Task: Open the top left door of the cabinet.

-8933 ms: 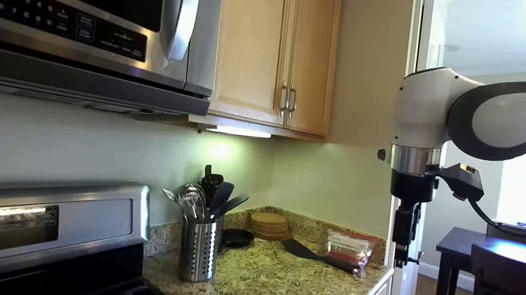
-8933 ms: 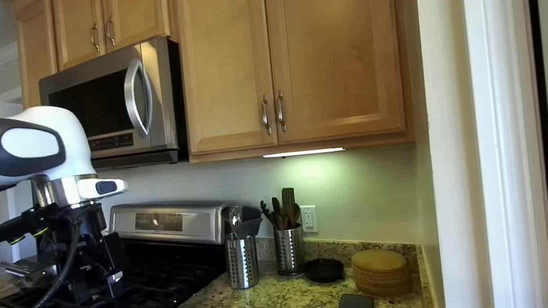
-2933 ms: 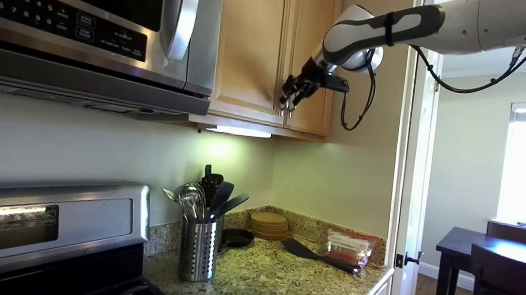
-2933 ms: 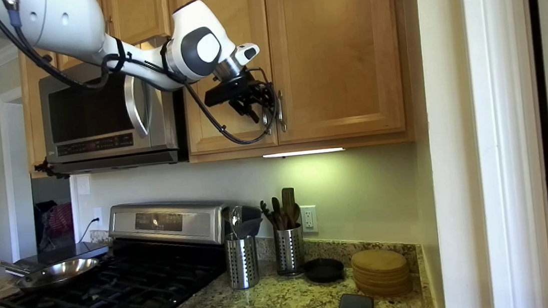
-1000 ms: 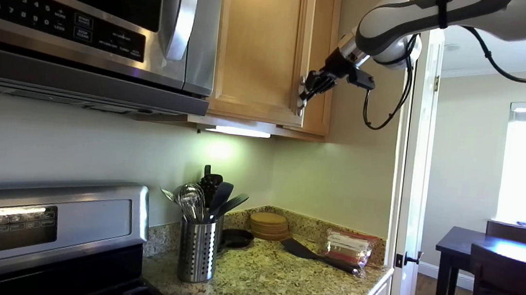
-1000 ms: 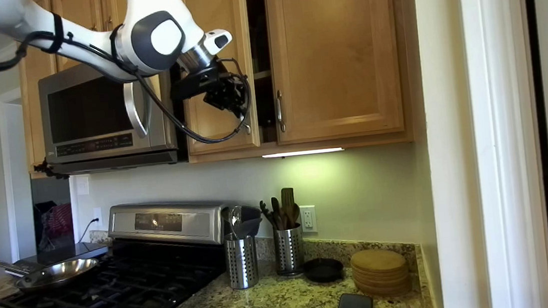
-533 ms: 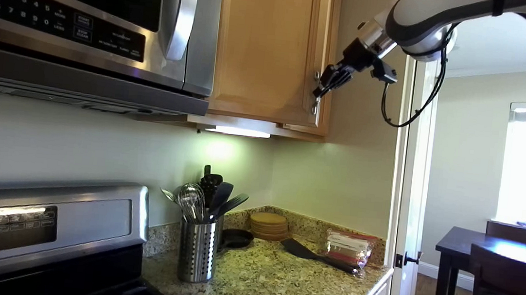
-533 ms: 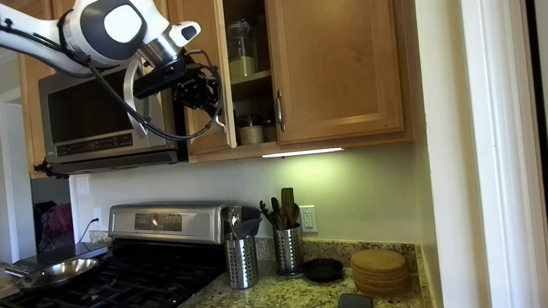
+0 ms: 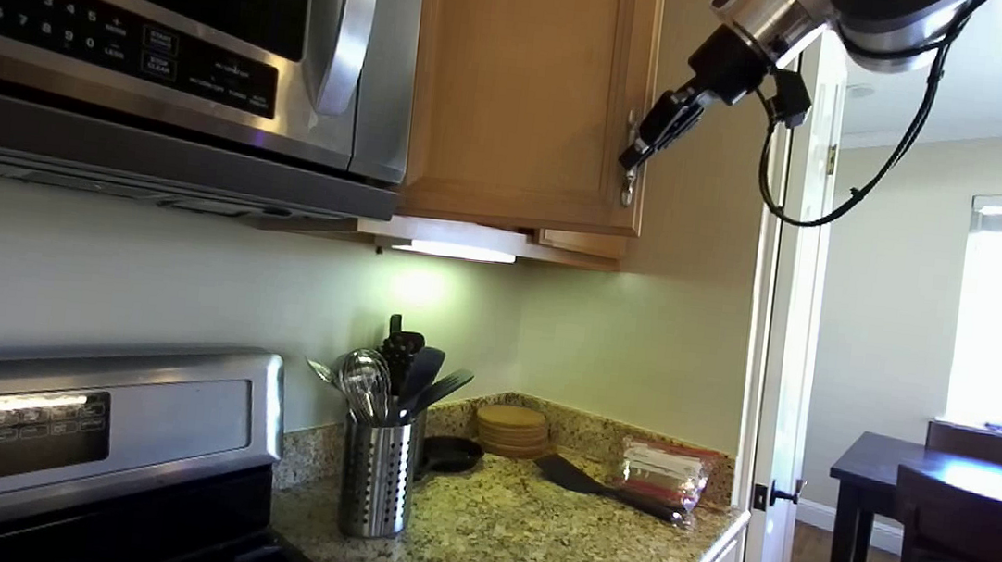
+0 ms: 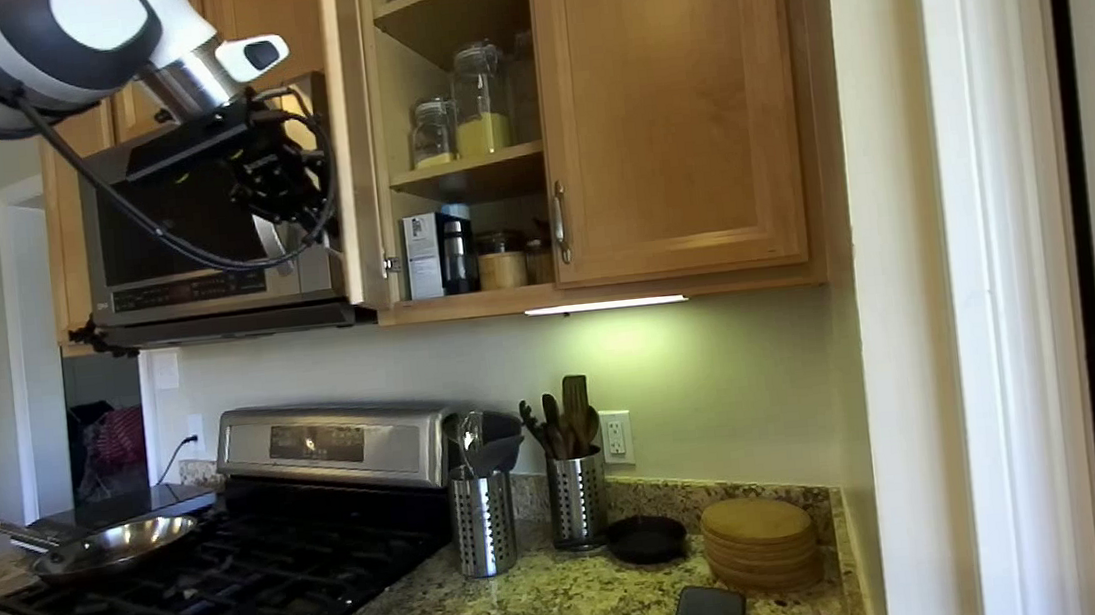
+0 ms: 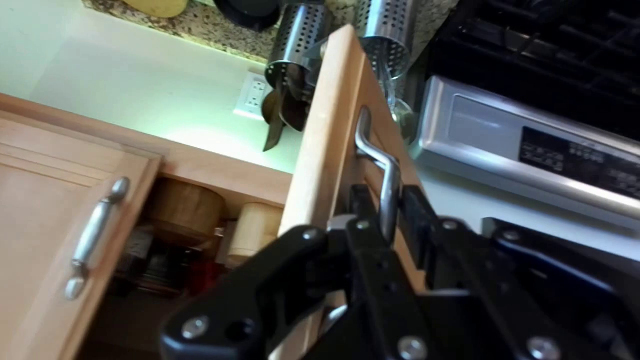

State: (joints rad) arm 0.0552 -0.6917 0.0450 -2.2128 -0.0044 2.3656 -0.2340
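The top left door (image 9: 521,88) of the maple cabinet (image 10: 482,305) stands swung far out, its edge facing the camera in an exterior view. Its silver bar handle (image 11: 391,175) runs between the black fingers of my gripper (image 11: 387,196) in the wrist view, which sit close on both sides of it. Part of the handle's lower end is hidden behind the fingers. In an exterior view the gripper tip (image 9: 633,157) lies at the handle, angled down from the upper right. The twin door (image 10: 669,105) is closed.
Shelves inside hold glass jars (image 10: 481,103) and boxes. The steel microwave (image 10: 187,212) hangs beside the swung-out door, behind the arm. Below are the stove (image 10: 232,579), two utensil holders (image 10: 484,523) and the granite counter (image 9: 521,534). A side wall (image 9: 681,337) stands right of the cabinet.
Over the last second the door has swung from slightly ajar to wide out, exposing the shelves. My gripper has travelled with the handle, away from the cabinet and toward the microwave side.
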